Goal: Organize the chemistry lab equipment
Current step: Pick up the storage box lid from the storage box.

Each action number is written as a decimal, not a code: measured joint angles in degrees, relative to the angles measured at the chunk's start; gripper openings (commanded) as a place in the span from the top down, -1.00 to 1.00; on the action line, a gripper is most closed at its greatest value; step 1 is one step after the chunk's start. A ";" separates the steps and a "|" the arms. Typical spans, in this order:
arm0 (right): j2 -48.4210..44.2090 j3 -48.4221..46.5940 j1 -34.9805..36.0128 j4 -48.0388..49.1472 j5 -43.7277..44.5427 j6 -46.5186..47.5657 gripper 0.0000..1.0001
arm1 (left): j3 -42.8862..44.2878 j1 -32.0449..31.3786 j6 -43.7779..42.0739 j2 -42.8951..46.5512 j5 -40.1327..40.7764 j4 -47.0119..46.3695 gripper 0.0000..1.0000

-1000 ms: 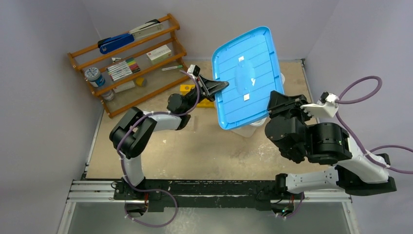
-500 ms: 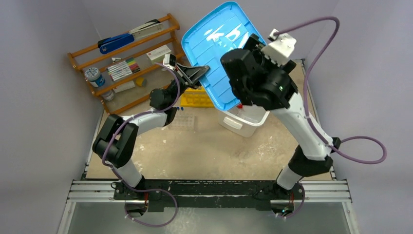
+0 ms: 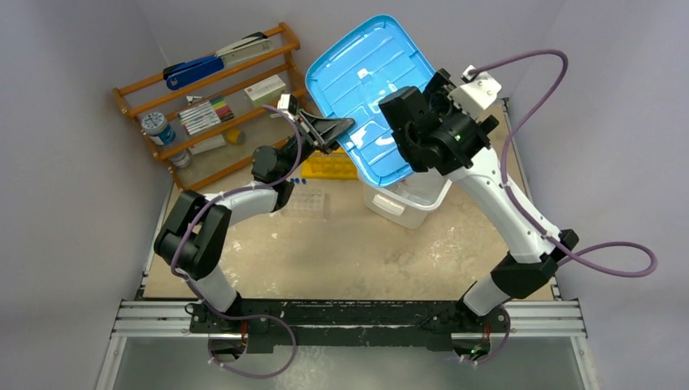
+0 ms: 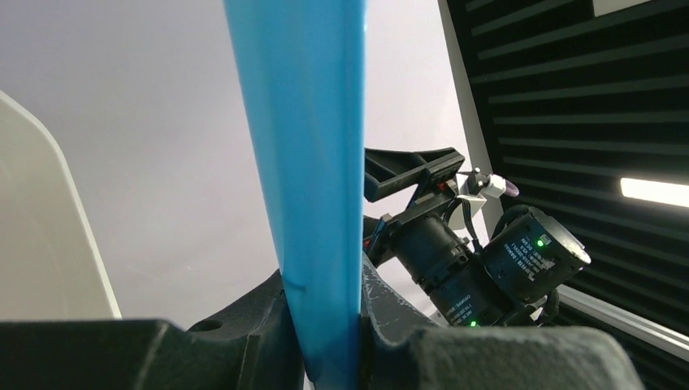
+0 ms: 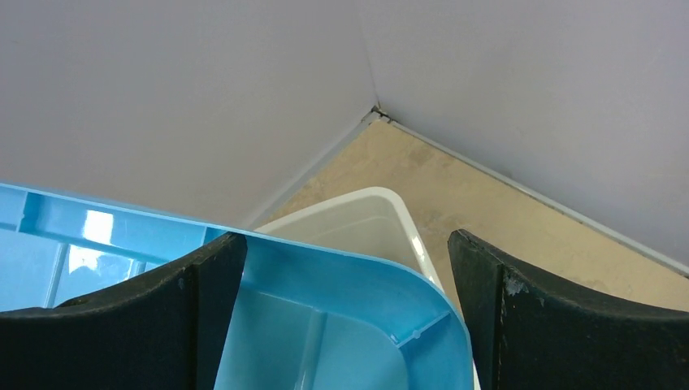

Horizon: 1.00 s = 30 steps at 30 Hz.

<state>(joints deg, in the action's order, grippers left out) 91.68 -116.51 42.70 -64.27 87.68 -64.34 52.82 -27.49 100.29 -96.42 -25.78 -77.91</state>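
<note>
Over the far end of the white bin [image 3: 406,203], top view: a blue lid [image 3: 366,81] hangs tilted and hides that end of the bin. The left gripper [image 3: 345,124] is clamped on the lid's left edge. A yellow rack [image 3: 325,166] lies just left of the bin, partly under the lid. A clear tube tray [image 3: 306,201] sits left of the bin, on the near side of the rack, with blue-capped tubes [image 3: 299,181] at its far edge. A wooden shelf [image 3: 213,101] stands well to the bin's far left.

Left wrist view: the lid's edge runs upright between the two fingers [image 4: 203,349], pinched from both sides.

Right wrist view: the right gripper [image 5: 345,240] is spread wide and holds nothing. The lid's rounded corner lies between its fingers. The bin's rim shows just beyond that corner, between the fingers.
</note>
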 measured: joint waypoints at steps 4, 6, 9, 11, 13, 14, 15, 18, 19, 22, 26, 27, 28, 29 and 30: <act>-3.96 4.85 2.43 0.00 -0.07 -3.02 -0.99 | -0.02 0.00 -1.20 -0.02 0.04 0.02 1.00; -5.86 7.06 4.98 -0.11 0.33 -4.44 -1.00 | 0.00 0.13 -2.93 -0.13 0.44 0.57 1.00; -6.21 7.41 9.90 -0.07 0.39 -5.81 -1.00 | 0.00 0.46 -5.11 -0.63 1.38 2.27 1.00; -5.14 7.17 12.33 -0.55 1.20 -5.53 -1.00 | 0.00 0.87 -5.60 -1.38 2.14 2.67 1.00; -3.02 5.35 14.03 -1.29 1.60 -4.39 -1.00 | -0.04 2.21 -5.53 -1.92 2.32 3.43 1.00; -1.64 3.69 14.49 -1.46 1.57 -3.56 -1.00 | -0.17 2.97 -5.40 -1.97 2.29 3.45 1.00; 0.00 1.49 14.97 -1.53 1.44 -2.58 -1.00 | -0.46 4.04 -5.31 -1.92 2.21 3.41 1.00; 4.59 -6.73 16.02 -1.11 0.96 0.85 -1.00 | -1.46 7.89 -5.09 -1.42 2.51 2.69 1.00; 5.79 -9.81 16.22 -0.92 0.81 1.90 -1.00 | -1.84 9.03 -5.33 -1.22 2.60 2.69 1.00; 7.37 -17.99 16.65 -0.44 0.61 3.50 -0.99 | -3.15 12.66 -5.01 -0.57 3.10 3.04 1.00; 2.91 -19.58 16.63 0.37 0.72 -0.37 -0.94 | -3.19 13.97 -4.94 0.37 3.50 3.48 1.00; 0.87 -18.47 16.61 0.44 0.76 -2.34 -0.94 | -3.19 13.90 -4.94 0.63 3.41 3.41 1.00; -1.38 -16.94 16.59 0.42 0.79 -4.44 -0.90 | -3.19 13.81 -4.94 0.90 3.32 3.43 1.00; -3.82 -15.23 16.59 0.33 0.83 -6.80 -0.83 | -3.19 13.75 -4.92 1.01 3.19 3.43 1.00; -5.97 -14.01 16.57 0.33 0.92 -9.20 -0.75 | -3.19 13.70 -4.92 1.09 3.06 3.37 1.00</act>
<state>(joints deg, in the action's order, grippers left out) 85.71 -130.52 59.27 -63.94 88.60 -73.54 49.63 -13.78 95.37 -95.33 -22.72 -74.54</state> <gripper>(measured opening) 0.959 0.207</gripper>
